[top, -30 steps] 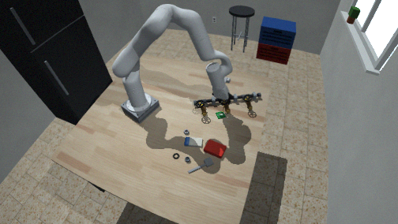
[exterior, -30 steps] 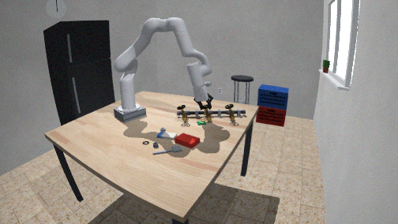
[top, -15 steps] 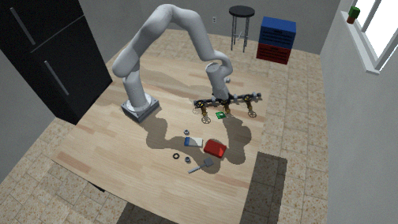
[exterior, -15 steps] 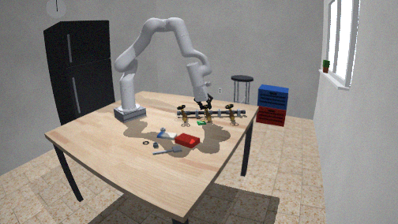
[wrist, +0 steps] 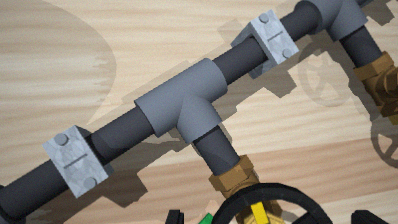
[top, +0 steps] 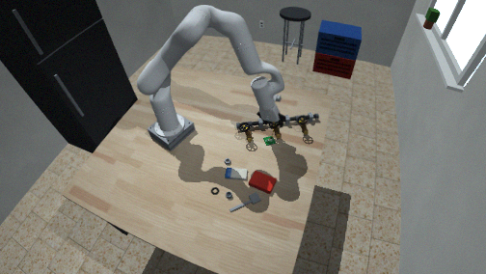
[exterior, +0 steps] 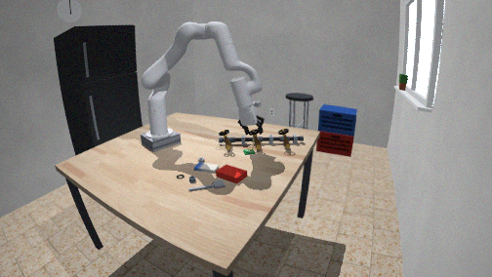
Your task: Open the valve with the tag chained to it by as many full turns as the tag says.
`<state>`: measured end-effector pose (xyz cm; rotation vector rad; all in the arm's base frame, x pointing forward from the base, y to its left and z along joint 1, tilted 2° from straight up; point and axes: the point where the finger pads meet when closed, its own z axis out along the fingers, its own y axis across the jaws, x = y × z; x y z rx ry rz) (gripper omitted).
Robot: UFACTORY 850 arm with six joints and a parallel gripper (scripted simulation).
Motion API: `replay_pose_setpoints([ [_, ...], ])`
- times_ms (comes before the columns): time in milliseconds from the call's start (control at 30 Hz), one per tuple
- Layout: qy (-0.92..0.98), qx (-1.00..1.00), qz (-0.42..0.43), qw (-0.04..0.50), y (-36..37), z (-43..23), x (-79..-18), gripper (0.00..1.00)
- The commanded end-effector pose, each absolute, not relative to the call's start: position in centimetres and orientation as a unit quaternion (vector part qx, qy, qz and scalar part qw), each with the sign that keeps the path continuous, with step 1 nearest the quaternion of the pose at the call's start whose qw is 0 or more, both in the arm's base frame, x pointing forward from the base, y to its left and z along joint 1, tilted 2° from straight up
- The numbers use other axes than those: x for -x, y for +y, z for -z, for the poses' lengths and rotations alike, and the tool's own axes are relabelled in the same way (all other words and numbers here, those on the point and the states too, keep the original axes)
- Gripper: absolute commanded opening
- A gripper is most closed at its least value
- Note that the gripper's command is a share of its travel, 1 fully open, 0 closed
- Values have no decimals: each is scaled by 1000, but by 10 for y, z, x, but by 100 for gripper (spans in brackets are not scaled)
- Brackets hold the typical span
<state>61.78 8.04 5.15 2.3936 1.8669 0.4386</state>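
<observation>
A dark pipe with three brass valves lies on the wooden table near the far right edge; it also shows in the exterior view. A green tag lies by the middle valve. My gripper stands over that middle valve with its fingers open. In the wrist view the middle valve's black handwheel, with a yellow mark, sits between my two fingertips, which stand apart from its rim. A corner of the green tag shows beside it. A second brass valve is at the right edge.
A red box, a blue and white block, a black washer, small nuts and a grey tool lie mid-table. A stool, stacked crates and a black fridge stand beyond the table.
</observation>
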Motion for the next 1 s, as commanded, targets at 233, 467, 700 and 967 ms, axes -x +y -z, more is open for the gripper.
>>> replay_pose_setpoints([
  [233, 608, -780, -144, 38, 81, -53, -619, 100],
  [467, 608, -780, -144, 38, 81, -53, -619, 100],
  [700, 591, -793, -145, 35, 81, -53, -619, 100],
  [967, 527, -837, -147, 23, 81, -53, -619, 100],
])
